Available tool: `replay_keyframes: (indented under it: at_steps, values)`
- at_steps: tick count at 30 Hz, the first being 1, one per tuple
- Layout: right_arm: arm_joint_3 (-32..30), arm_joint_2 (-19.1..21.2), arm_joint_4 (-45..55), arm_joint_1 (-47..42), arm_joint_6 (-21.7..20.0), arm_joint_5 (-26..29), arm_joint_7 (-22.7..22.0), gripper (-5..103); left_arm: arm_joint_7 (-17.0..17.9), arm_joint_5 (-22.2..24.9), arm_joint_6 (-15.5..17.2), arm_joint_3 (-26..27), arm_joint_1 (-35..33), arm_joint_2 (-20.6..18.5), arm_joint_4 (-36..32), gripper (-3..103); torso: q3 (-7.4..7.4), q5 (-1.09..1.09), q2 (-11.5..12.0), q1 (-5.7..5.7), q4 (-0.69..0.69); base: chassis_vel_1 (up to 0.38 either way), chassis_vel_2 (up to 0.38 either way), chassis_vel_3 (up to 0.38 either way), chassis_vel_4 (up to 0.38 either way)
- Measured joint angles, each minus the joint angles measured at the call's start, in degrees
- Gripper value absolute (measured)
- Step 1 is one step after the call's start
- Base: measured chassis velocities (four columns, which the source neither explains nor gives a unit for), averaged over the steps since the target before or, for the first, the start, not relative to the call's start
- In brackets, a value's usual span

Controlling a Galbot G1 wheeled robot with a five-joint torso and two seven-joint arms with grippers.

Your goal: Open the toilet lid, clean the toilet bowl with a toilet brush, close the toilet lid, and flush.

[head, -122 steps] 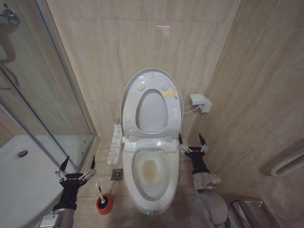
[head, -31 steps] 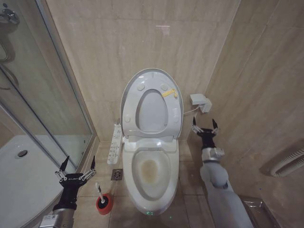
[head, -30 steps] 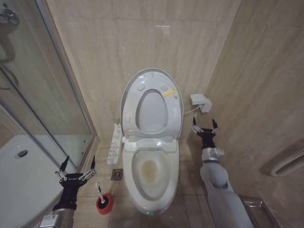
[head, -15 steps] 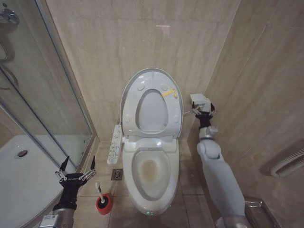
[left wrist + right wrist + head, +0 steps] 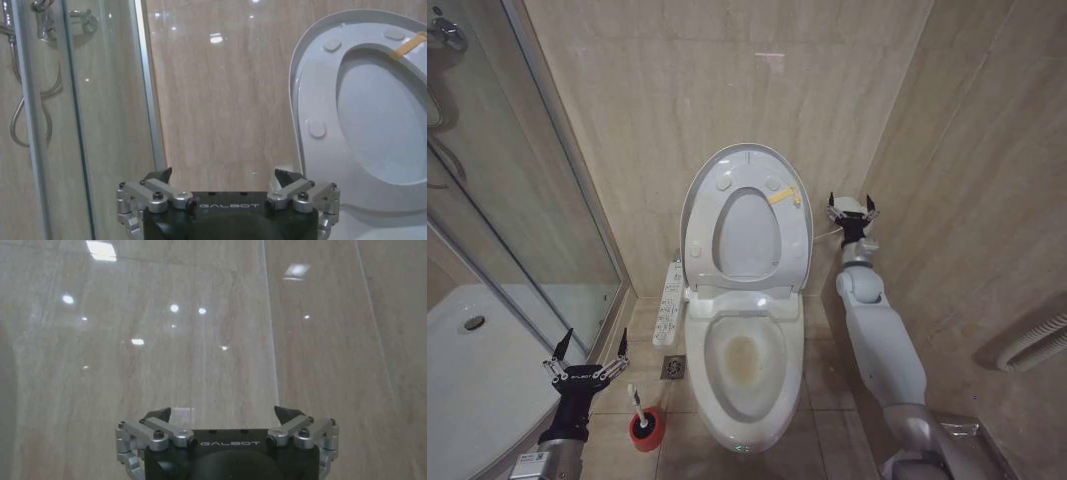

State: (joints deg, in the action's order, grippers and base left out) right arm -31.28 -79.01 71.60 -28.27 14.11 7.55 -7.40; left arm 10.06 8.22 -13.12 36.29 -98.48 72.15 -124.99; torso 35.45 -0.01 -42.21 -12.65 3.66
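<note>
The toilet lid (image 5: 745, 165) stands upright against the far beige tiled wall with the ring-shaped seat (image 5: 749, 232) raised flat against it, leaving the toilet bowl (image 5: 745, 362) fully exposed, presumably so the hollow can be scrubbed. The lid is a glossy white oval of smooth plastic studded with small round bumpers, and the seat carries a yellow tag near its upper right. The bowl below is white ceramic, its hollow stained yellowish, with a tiny green light at its near rim.

The right gripper (image 5: 850, 208) is stretched far and high along the right side of the toilet, fingers spread and holding nothing, right at a small white box (image 5: 849, 206) mounted on the right wall (whether it touches the box cannot be told); its wrist camera faces polished, veined tile at close range. The left gripper (image 5: 585, 352) waits low at the near left, also spread and empty, just beside the toilet brush (image 5: 640, 405), whose thin white handle rises from a small round red cup (image 5: 647, 428) on the floor between the shower tray (image 5: 477, 380) and the bowl. The brush appears untouched, so the cleaning step looks not yet begun. A white control strip (image 5: 668, 300) with rows of buttons runs along the bowl's left side.
</note>
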Motion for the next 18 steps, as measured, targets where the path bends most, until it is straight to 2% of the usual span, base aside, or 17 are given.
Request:
replay_keyframes:
  at_steps: [18]
  values:
    - [3.73,-2.27,-7.11,8.23,0.77,-1.93,0.13,100,0.00,0.00,0.00,0.00,0.00,0.00,0.00,100,0.00,0.00,-0.01,0.00,0.00,0.000,0.000,0.000,0.000]
